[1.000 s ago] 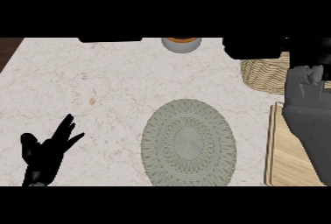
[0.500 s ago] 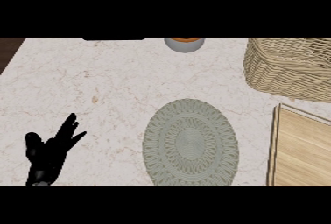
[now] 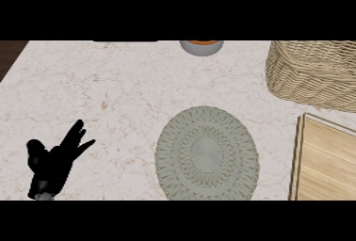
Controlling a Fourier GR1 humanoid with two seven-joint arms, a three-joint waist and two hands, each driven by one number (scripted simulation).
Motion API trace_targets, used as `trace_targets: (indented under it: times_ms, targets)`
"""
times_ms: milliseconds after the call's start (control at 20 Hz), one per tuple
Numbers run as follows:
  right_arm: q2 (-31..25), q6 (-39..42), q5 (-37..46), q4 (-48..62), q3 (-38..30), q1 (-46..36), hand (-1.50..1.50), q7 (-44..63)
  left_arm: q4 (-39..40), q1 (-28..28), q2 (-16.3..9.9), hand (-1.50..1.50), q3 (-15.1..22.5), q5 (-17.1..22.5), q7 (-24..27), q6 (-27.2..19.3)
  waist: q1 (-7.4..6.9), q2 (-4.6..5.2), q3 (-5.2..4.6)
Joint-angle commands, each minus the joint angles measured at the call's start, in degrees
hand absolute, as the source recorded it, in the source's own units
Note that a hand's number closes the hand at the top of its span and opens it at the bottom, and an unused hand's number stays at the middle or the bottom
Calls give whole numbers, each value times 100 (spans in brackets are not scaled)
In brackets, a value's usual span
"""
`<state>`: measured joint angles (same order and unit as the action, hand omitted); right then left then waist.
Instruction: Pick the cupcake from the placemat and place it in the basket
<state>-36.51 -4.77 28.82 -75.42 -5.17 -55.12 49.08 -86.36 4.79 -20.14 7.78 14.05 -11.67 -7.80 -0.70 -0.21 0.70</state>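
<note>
Resting at the lower left with fingers spread, the left hand (image 3: 52, 162) holds nothing; the placemat (image 3: 206, 153) shows no cupcake, so it may already sit in the basket (image 3: 313, 75).

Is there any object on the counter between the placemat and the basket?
Nothing visible stands between the grey placemat and the wicker basket; only bare counter lies there. No cupcake shows on the placemat.
</note>
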Motion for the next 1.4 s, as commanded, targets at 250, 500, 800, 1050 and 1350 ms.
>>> trace_targets:
  times_ms: [250, 500, 800, 1050, 1350]
  targets:
    - [93, -549, -418, 1468, -765, 116, 150, -1374, 615, 371, 49, 0, 113, -125, 1, 163, -83, 94, -65]
    - [132, -720, -804, 2085, -1249, 177, 150, -2022, 445, 242, 176, 0, 225, -229, -210, 18, -52, 89, -63]
    - [268, -769, -915, 2324, -1311, 470, 150, -2626, 304, 372, 353, 0, 329, -361, -300, -142, -15, 53, -65]
    - [-241, -891, -67, 2910, -919, 690, 150, -2536, 611, 89, 92, 0, 33, -172, -310, 168, -5, 88, -70]
    - [-432, -825, 5, 3412, -908, 755, -150, -3385, 651, 163, 195, 0, 140, -336, -267, 106, -29, 95, -64]
